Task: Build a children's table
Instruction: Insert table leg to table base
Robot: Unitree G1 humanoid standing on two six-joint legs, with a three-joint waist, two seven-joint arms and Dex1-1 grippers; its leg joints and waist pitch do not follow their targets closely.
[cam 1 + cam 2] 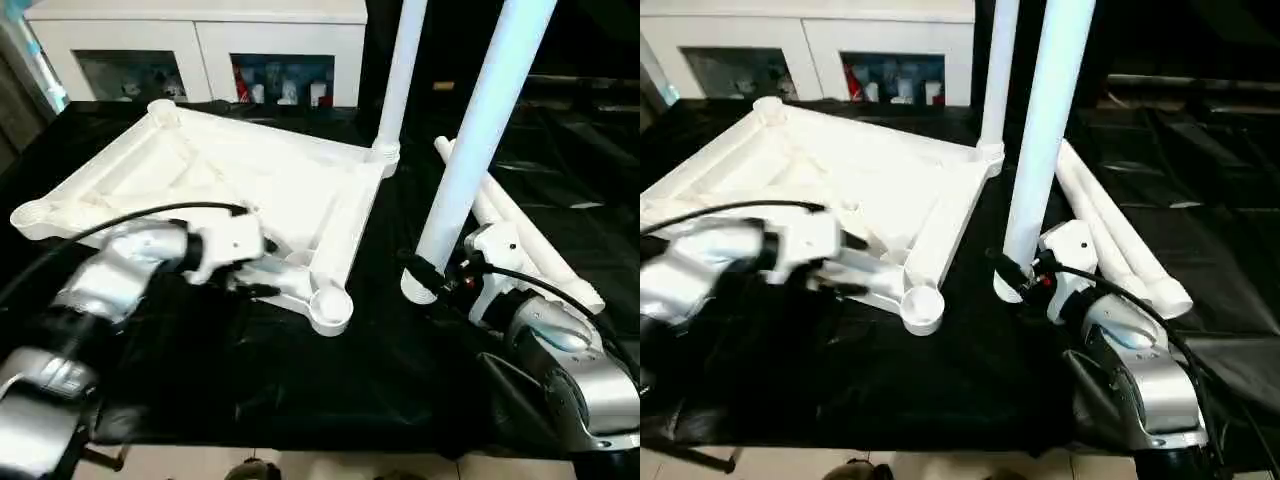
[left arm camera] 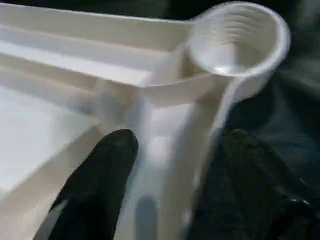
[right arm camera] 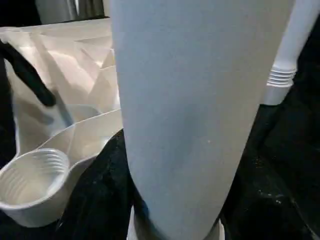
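Note:
The children's table top (image 1: 250, 180) lies upside down on black cloth, ribbed underside up. One white leg (image 1: 400, 70) stands upright in its far right corner socket. My left gripper (image 1: 265, 268) is at the near rim, beside the empty near corner socket (image 1: 330, 305). In the left wrist view its black fingers (image 2: 107, 165) stand open on either side of the rim. My right gripper (image 1: 432, 278) is shut on a second leg (image 1: 480, 130), held upright with its lower end just above the cloth, right of that socket. Two more legs (image 1: 520, 240) lie behind it.
A white cabinet (image 1: 200, 40) with glass doors stands behind the work table. The black cloth (image 1: 300, 380) runs to the table's front edge near me. A black cable (image 1: 120, 220) arcs over my left forearm.

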